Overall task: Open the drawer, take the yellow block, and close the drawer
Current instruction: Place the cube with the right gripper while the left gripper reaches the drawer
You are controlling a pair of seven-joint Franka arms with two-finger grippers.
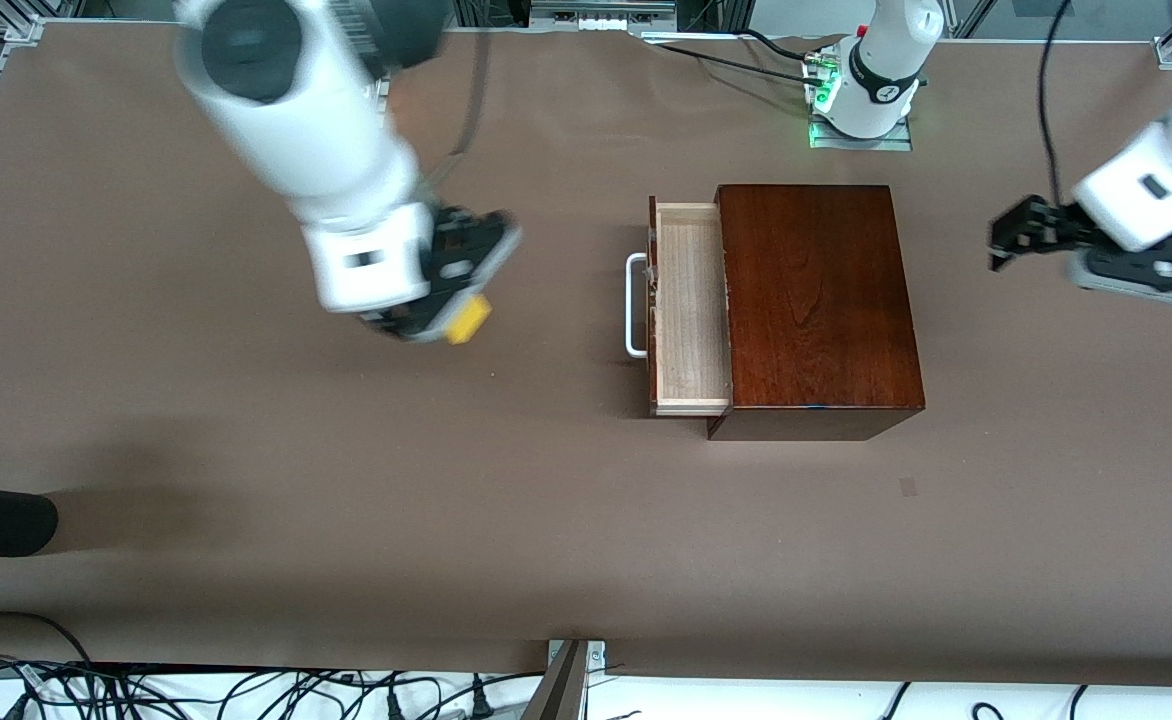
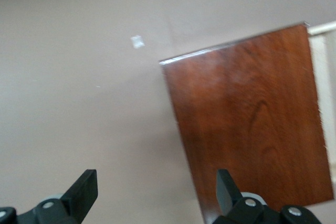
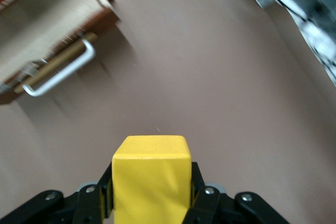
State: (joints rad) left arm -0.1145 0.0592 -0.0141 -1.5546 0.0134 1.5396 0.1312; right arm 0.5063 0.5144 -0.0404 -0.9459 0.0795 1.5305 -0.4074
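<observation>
The yellow block [image 1: 469, 319] sits pinched between the 2 fingers [image 3: 202, 192] of the right gripper [image 1: 443, 318], held in the air over bare tabletop [image 1: 246, 450] toward the right arm's end, well apart from the drawer [image 1: 688, 305]. The drawer stands pulled out of the wooden box [image 1: 814, 300], its pale interior empty and its white handle [image 1: 634, 305] facing the right arm. You still have the drawer to close. Your risks, as judged from here: the block shows past the fingertips, so a fast swing could loosen it; pushing the drawer front with the loaded gripper could knock the block free or skew the tray. The left gripper [image 1: 1021, 232] moves over the tabletop at the left arm's end, fingers spread wide and empty; if nothing steadies it, a shove on the drawer may slide the whole box toward that end.
</observation>
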